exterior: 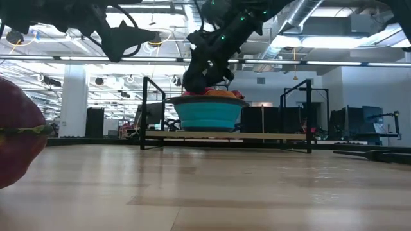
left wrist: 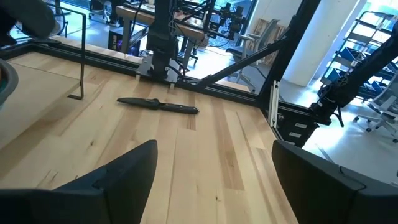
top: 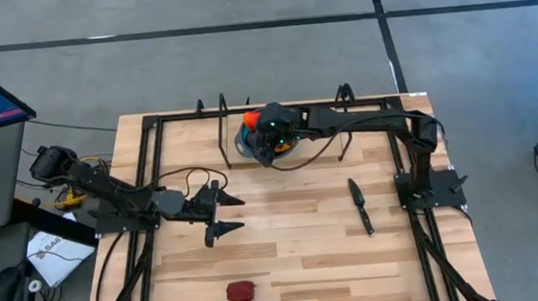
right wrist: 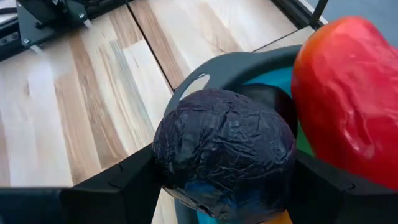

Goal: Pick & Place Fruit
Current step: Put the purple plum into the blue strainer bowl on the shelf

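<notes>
The right end effector (right wrist: pixel 221 186) hung over the blue bowl (top: pixel 249 144) at the bench's (top: pixel 296 254) far edge, open around a dark purple fruit (right wrist: pixel 222 148) beside a large red-orange fruit (right wrist: pixel 348 99). The left end effector (top: pixel 228 214) waited mid-bench, fingers spread. 1 red fruit (top: pixel 241 291) lay near the front edge.

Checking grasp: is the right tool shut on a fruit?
Not shut. In the right wrist view, the right tool has a dark purple fruit between its open fingers, over the blue bowl.
</notes>
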`<state>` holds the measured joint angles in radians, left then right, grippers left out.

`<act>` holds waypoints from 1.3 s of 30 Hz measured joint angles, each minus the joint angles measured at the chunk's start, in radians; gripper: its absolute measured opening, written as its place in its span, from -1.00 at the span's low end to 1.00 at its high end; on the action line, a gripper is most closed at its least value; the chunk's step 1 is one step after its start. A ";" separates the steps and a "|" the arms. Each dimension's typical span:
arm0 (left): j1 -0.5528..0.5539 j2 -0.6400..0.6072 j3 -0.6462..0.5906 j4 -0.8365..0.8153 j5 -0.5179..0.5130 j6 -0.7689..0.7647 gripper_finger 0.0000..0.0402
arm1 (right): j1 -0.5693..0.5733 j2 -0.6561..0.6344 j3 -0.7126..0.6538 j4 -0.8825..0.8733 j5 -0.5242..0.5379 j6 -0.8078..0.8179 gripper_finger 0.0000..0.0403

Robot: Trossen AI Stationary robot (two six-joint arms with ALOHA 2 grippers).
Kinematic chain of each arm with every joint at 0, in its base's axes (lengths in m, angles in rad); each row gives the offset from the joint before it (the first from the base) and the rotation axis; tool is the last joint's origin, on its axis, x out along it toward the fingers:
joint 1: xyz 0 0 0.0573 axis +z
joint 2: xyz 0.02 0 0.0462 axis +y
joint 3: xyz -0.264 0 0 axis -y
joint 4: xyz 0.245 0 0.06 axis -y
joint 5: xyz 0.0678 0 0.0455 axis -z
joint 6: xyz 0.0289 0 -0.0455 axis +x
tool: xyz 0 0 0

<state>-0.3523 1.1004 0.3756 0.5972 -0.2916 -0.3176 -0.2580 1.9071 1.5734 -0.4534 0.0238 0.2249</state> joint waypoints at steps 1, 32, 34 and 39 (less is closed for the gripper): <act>0.000 0.000 0.000 0.000 0.000 0.000 0.54 | -0.001 0.000 0.000 0.002 0.000 0.000 0.34; 0.000 0.000 0.000 0.001 0.000 -0.001 0.54 | -0.023 -0.011 0.002 -0.018 0.004 0.002 0.68; 0.000 0.000 0.000 0.001 0.000 -0.001 0.54 | -0.022 -0.011 0.002 -0.018 0.003 0.001 0.67; 0.000 0.000 0.000 0.002 0.000 -0.001 0.54 | -0.024 -0.003 0.002 -0.031 0.002 0.002 0.63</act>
<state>-0.3524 1.1004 0.3759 0.5987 -0.2916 -0.3187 -0.2821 1.9041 1.5753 -0.4849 0.0261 0.2272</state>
